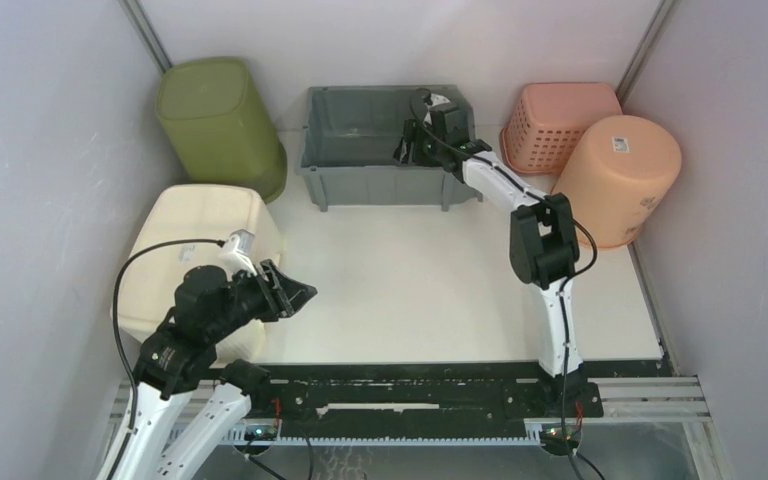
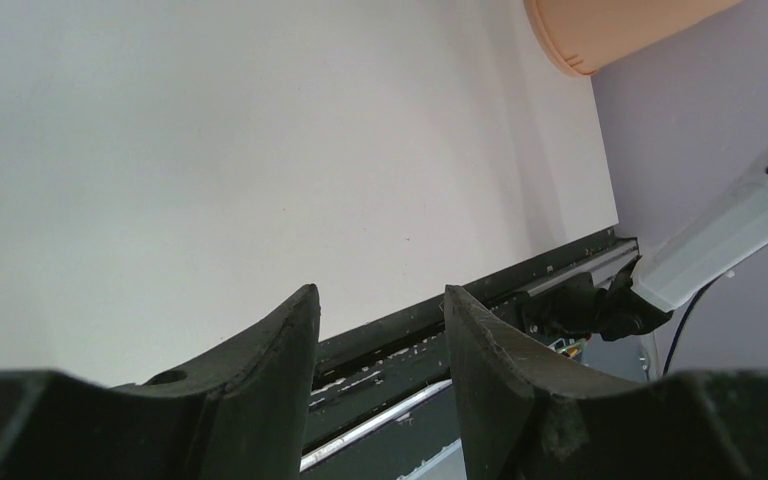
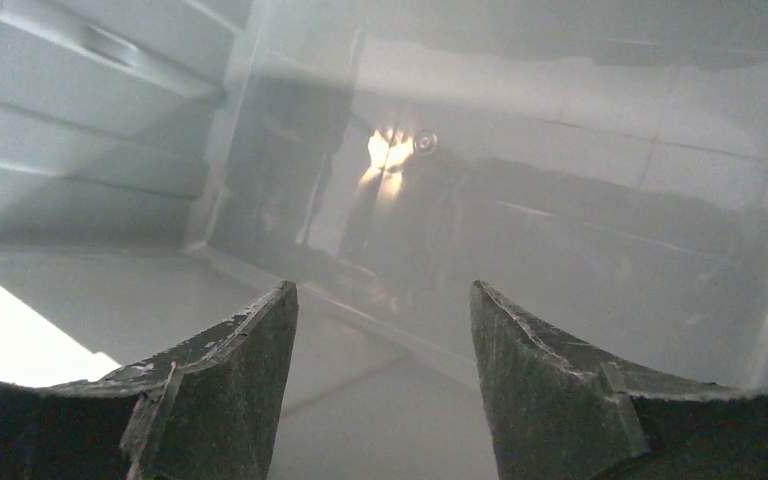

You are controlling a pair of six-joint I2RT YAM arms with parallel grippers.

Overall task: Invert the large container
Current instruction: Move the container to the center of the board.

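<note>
Five containers ring the table, and the one we take for the job, the big grey tub, sits at the back centre, mouth up and resting on its base, so no flip yet. Our right gripper is out over the tub's right-hand end. Its wrist camera looks straight into the grey interior: jaws spread fairly wide, nothing between them, no wall or rim pinched. Whether a finger brushes the rim, we cannot tell from above. On the near left, our left gripper hangs above bare table just beside the cream bin, jaws about half apart and empty, well apart from the tub. The green bin, pink basket and peach bin sit off to the sides, out of the action. By our reckoning we're only at the approach: a grip on the tub's edge, the lift and the roll over are all left to do.
</note>
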